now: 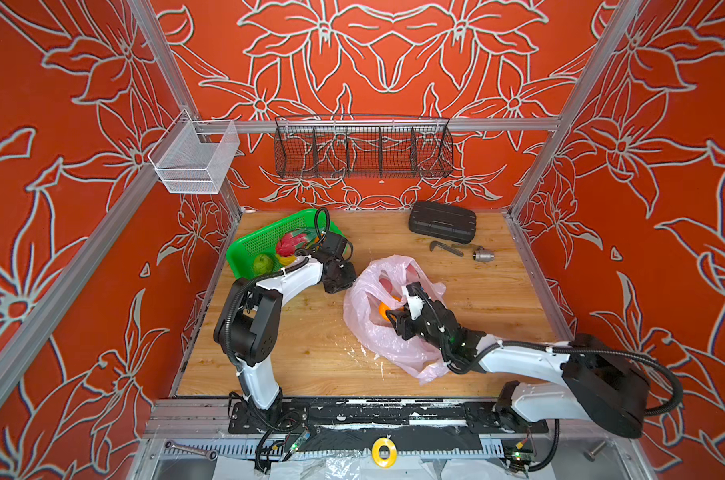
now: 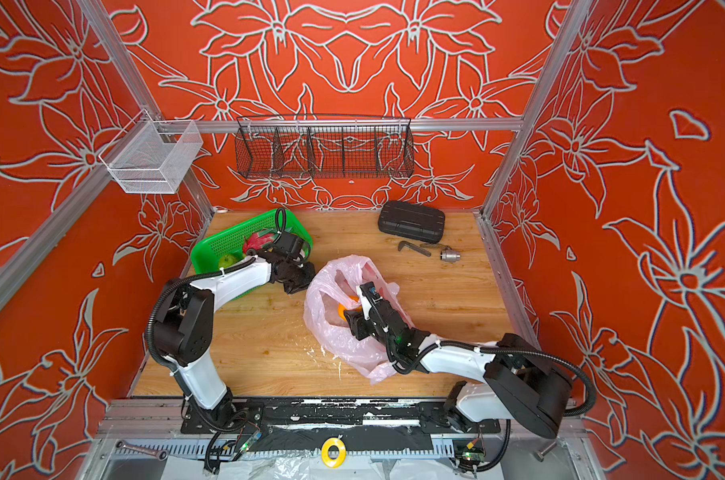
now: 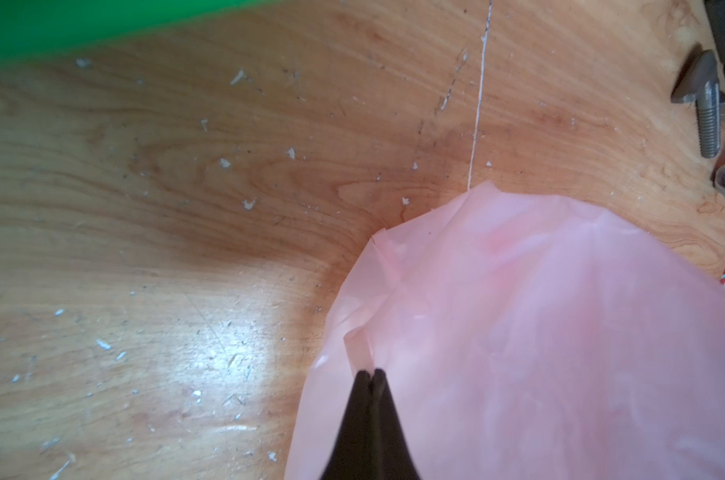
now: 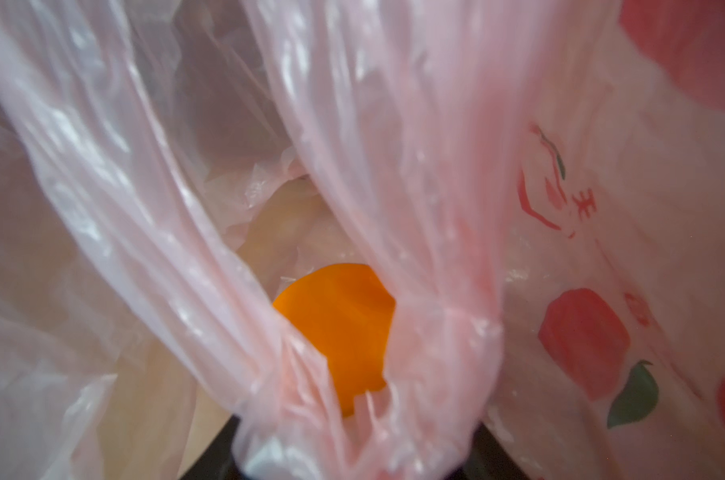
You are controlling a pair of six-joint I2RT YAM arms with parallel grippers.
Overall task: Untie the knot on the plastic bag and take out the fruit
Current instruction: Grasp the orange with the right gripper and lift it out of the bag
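The plastic bag [image 1: 365,332] is gaping; left gripper [image 3: 369,373] is pinching its edge tight, right gripper [image 1: 390,316] is sitting inside by an orange [image 4: 336,328] (jaws veiled, can't tell its grip).

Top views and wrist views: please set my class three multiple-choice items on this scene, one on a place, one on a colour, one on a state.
1. Where on the table does the green basket stand?
A. front right corner
B. back left corner
C. dead centre

2. What colour is the fruit showing inside the pink bag?
A. blue
B. purple
C. orange

3. How are the left fingers set?
A. shut on a fold of the bag
B. wide open over the basket
C. wide open in the air

Answers:
1. B: both top views show the basket at the far left corner.
2. C: orange skin shows between the bag's folds in the right wrist view.
3. A: the left wrist view shows the tips together, pinching pink film.
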